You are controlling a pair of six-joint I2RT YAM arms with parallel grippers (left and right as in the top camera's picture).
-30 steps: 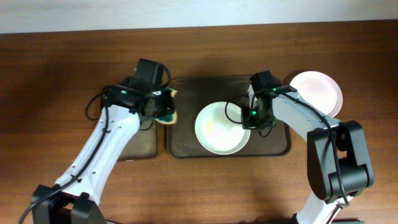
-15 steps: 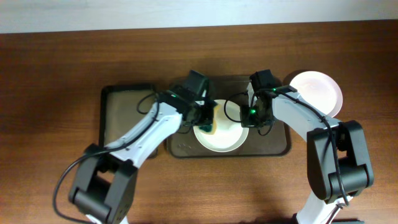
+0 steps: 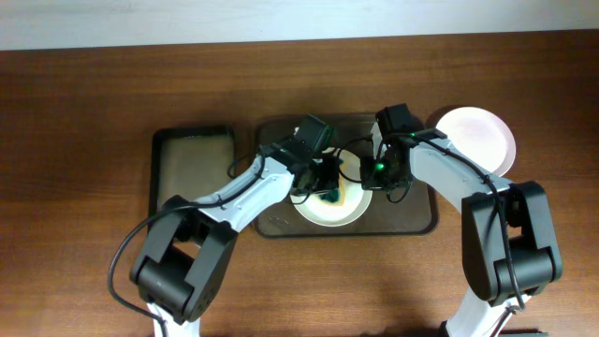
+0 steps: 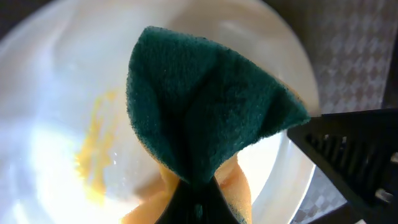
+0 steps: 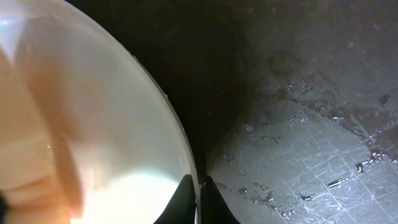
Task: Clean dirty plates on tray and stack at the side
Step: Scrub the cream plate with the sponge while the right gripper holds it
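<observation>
A white plate (image 3: 329, 208) with a yellow smear (image 4: 93, 155) lies on the dark brown tray (image 3: 412, 217). My left gripper (image 3: 328, 185) is shut on a green and yellow sponge (image 4: 205, 118) and presses it into the plate. My right gripper (image 3: 372, 178) is shut on the plate's right rim (image 5: 186, 168); its fingers (image 5: 199, 193) pinch the edge. A second white plate (image 3: 482, 139) lies on the table right of the tray. The plate's inside fills the left of the right wrist view (image 5: 87, 137).
A smaller black tray (image 3: 192, 178) lies left of the brown tray. The brown tray's textured floor (image 5: 311, 137) shows right of the plate. The wooden table (image 3: 84, 140) surrounds both trays; a white wall edge runs along the back.
My left arm swung right from the black tray with the sponge and brought it down into the plate. My right gripper stayed on the plate's rim.
</observation>
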